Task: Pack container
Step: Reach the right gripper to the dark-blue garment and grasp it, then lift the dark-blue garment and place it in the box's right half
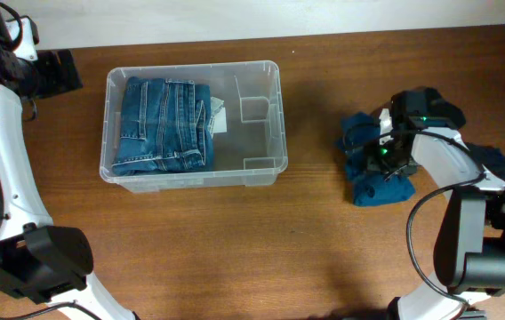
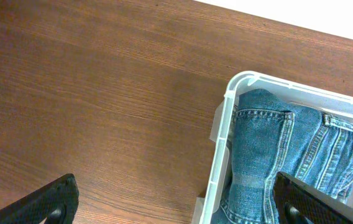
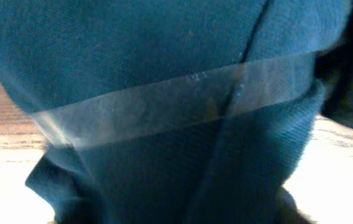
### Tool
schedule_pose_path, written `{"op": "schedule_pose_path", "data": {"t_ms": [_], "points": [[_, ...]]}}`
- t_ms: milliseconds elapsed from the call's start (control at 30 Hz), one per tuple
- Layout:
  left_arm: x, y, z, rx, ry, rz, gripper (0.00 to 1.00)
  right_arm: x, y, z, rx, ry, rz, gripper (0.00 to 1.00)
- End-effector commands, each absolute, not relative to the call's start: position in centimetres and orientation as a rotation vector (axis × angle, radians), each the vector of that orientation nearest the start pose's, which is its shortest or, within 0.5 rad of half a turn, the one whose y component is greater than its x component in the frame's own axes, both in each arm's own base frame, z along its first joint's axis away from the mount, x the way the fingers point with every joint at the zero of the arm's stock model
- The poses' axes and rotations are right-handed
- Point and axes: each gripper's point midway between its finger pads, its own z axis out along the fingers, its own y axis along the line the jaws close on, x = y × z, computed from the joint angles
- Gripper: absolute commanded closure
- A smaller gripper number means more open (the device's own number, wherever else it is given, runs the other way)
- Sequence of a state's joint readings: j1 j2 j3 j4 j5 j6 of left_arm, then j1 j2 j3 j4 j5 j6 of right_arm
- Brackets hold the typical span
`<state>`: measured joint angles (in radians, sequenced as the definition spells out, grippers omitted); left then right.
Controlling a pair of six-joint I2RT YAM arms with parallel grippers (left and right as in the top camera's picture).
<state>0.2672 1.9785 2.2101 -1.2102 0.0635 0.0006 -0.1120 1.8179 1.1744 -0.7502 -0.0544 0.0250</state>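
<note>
Crumpled dark teal cloth (image 3: 164, 62) under right fingers (image 1: 386, 158), their spread untellable, left fingers (image 2: 52, 202) wide apart, empty, off 9 o'clock rim of clear rectangular plastic container (image 1: 257, 147), 3 o'clock half free beside folded blue jeans (image 1: 164, 124).

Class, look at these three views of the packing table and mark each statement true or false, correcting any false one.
1. Folded jeans lie inside the container. True.
2. The jeans sit at the container's end nearer the right arm. False: they sit at the end nearer the left arm; the other end holds no clothing.
3. A dark blue garment lies on the table, outside the container. True.
4. The left gripper grips the jeans. False: it is open and empty, beside the container's corner.
5. The right gripper is at the dark blue garment. True.
</note>
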Motion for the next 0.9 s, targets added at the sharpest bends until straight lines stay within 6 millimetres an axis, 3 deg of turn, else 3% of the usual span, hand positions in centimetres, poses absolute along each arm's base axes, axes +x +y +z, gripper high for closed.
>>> {"op": "schedule_pose_path", "data": {"t_ms": [0,67,167,267,333,367,400,433,500,533,567,633,667,767,867], "points": [[47.2,12.1,26.4,-0.302,2.535,0.034,0.01,33.9,-3.1,-0.1,0.233,3.056,0.076,0.79],[47.2,12.1,26.4,-0.302,2.535,0.035,0.01,33.7,-3.1,0.0,0.235,3.069,0.077,0.96],[47.2,12.1,26.4,-0.302,2.534,0.035,0.01,33.9,-3.1,2.3,0.235,3.084,0.077,0.96],[47.2,12.1,26.4,-0.302,2.534,0.035,0.01,35.5,-3.1,7.4,0.228,3.050,0.089,0.96],[47.2,12.1,26.4,-0.302,2.534,0.035,0.01,36.9,-2.0,11.3,0.203,3.004,0.160,0.96],[47.3,12.1,26.4,-0.302,2.533,0.035,0.01,37.3,-1.6,12.4,0.192,2.989,0.186,0.96],[47.3,12.1,26.4,-0.302,2.531,0.035,0.01,38.5,0.3,15.9,0.147,2.935,0.271,0.96],[47.3,12.1,26.4,-0.302,2.530,0.035,0.01,38.8,1.0,16.8,0.127,2.917,0.293,0.96],[47.3,12.1,26.4,-0.302,2.530,0.035,0.01,40.4,4.8,22.0,0.050,2.803,0.359,0.96],[47.3,12.1,26.4,-0.302,2.530,0.036,0.01,40.7,5.5,22.9,0.035,2.780,0.365,0.96],[47.3,12.1,26.4,-0.302,2.531,0.036,0.01,41.4,8.1,25.5,0.019,2.709,0.395,0.96],[47.3,12.1,26.4,-0.302,2.531,0.036,0.01,41.9,11.2,27.9,0.003,2.636,0.435,0.96],[47.3,12.1,26.4,-0.302,2.531,0.036,0.01,42.3,14.4,29.6,0.028,2.571,0.458,0.96],[47.3,12.1,26.4,-0.303,2.532,0.035,0.01,42.6,18.1,30.1,0.114,2.511,0.423,0.96],[47.2,12.1,26.4,-0.303,2.535,0.035,0.01,42.3,22.4,29.2,0.227,2.463,0.345,0.96]]}}
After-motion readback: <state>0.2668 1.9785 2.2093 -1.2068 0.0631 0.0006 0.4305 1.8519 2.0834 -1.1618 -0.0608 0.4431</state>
